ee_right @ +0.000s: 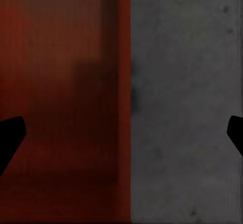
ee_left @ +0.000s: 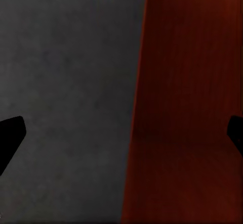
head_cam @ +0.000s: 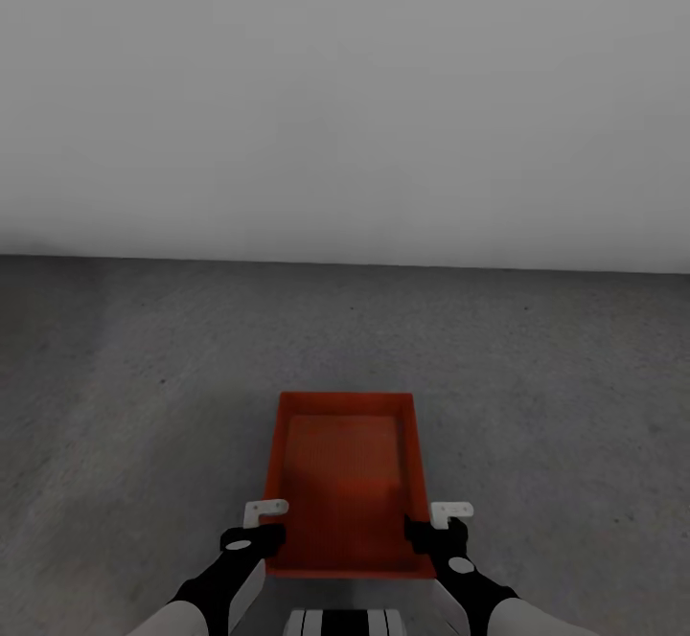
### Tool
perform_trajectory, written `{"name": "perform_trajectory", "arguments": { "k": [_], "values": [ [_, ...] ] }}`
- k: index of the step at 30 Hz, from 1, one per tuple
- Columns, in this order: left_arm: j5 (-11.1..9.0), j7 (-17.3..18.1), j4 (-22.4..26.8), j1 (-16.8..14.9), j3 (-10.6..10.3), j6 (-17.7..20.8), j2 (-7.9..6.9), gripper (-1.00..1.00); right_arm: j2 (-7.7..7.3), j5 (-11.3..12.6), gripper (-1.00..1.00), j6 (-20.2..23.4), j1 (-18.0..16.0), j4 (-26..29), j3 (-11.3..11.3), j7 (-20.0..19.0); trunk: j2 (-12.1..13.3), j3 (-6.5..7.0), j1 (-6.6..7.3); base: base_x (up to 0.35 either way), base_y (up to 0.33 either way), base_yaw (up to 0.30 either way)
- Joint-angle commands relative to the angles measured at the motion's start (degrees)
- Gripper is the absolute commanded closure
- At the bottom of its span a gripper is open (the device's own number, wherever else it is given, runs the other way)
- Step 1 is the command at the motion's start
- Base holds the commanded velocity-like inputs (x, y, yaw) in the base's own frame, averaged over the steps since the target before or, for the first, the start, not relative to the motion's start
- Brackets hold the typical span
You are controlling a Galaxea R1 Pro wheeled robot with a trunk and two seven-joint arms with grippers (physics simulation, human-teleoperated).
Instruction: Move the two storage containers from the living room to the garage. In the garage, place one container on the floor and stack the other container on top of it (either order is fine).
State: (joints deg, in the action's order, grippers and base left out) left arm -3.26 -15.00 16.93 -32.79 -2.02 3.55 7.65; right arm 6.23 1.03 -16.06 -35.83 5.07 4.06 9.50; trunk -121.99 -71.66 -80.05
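Note:
One orange-red storage container lies lengthwise on the dark grey concrete floor of the garage, just ahead of me. My left gripper is at the near end of its left wall and my right gripper at the near end of its right wall. In the left wrist view the gripper stands open, with the container's wall running between its wide-apart fingers. In the right wrist view the gripper also stands open, astride the wall. The second container is out of view.
A plain pale grey wall rises ahead and meets the floor a few container lengths beyond the bin. Bare mottled concrete spreads to the left, to the right and in front of the container.

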Motion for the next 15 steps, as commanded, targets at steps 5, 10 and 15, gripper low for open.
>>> {"name": "perform_trajectory", "arguments": {
  "k": [5, 10, 15],
  "values": [
    [-0.3, -0.2, 0.1, 0.0, -0.2, 0.3, -0.01, -1.00, 0.02, 0.1, -1.00, -0.1, 0.0, -0.1, 0.4, 0.3, 2.0, 0.87, 1.11, 0.000, 0.000, 0.000],
    [-0.3, -0.3, 0.1, 0.0, -0.2, 0.3, -0.06, -1.00, 0.09, 0.2, -1.00, -0.1, 0.0, -0.1, 0.4, 0.3, 4.0, 1.77, 2.21, 0.000, 0.000, 0.000],
    [-0.3, -0.3, 0.1, 0.0, -0.2, 0.2, -0.09, -1.00, 0.02, 0.1, -1.00, -0.1, 0.0, -0.1, 0.4, 0.3, 6.0, 2.67, 3.31, 0.000, 0.000, 0.000]
  ]
}}
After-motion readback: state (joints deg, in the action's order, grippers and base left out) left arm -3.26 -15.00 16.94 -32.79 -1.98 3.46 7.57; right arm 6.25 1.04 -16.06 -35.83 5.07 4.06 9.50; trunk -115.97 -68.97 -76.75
